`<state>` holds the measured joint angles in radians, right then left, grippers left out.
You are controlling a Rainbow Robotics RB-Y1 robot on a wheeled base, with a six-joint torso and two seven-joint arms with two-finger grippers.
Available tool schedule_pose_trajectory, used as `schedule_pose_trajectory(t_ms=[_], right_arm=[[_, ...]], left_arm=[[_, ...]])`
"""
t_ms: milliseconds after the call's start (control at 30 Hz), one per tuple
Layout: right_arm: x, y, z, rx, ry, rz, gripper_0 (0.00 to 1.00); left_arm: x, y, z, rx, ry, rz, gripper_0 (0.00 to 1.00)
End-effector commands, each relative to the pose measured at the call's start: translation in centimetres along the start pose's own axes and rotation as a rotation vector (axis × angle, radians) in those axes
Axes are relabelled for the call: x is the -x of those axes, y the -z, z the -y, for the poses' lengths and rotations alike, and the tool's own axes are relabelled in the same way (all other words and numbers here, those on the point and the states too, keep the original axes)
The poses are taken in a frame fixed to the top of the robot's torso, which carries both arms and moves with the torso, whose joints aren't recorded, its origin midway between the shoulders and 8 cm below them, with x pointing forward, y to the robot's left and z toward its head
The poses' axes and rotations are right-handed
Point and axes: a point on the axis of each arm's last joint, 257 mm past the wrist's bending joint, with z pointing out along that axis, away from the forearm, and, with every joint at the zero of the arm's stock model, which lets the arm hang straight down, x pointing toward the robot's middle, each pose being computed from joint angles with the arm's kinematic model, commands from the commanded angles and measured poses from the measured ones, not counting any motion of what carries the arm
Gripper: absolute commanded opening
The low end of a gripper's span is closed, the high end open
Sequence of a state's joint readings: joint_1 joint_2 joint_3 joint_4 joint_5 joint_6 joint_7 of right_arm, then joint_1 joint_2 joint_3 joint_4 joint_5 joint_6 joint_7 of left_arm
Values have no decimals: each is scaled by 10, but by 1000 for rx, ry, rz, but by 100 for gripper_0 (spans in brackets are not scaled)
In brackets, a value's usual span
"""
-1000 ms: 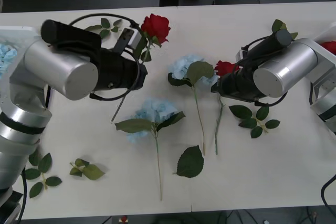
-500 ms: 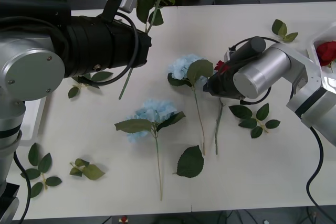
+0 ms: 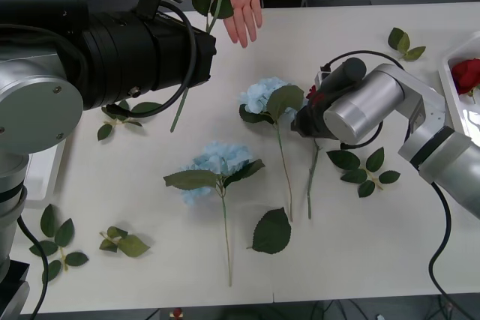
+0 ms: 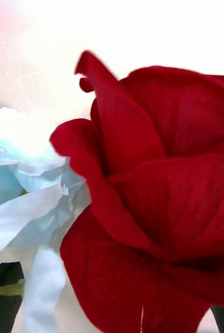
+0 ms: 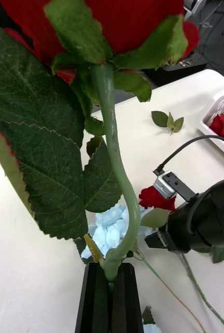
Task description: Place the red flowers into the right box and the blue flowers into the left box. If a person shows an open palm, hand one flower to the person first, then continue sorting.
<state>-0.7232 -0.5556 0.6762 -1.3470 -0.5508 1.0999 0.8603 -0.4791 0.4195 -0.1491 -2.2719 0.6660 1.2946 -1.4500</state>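
Counter (image 3: 390, 245): left hand (image 5: 110, 283) clamped on a red rose (image 5: 112, 31), raised at the far edge.
Rose bloom cut off by the frame top, beside a person's open palm (image 3: 241, 4); right hand (image 3: 309, 119) low over a second rose (image 4: 159, 208) — finger state cannot be told; two blue flowers (image 3: 217, 162) lie between.
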Motion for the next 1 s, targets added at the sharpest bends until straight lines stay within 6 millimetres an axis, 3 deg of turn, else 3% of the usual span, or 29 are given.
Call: schedule_pose_trajectory(t_ms=[33,433,633,767,900,1000], right_arm=[[22,7,-31,26,76,45,100],[22,-4,-28,1,73,24,100],[19,-5,-28,1,73,16,59],[18,-6,-26,-5,73,14,19],[19,-6,-25,-6,72,15,1],[19,-6,-25,-8,71,17,0]], left_arm=[[29,10,2,4,47,73,0],[29,10,2,4,47,73,0],[29,10,2,4,47,73,0],[29,10,2,4,47,73,0],[29,10,2,4,47,73,0],[29,10,2,4,47,73,0]])
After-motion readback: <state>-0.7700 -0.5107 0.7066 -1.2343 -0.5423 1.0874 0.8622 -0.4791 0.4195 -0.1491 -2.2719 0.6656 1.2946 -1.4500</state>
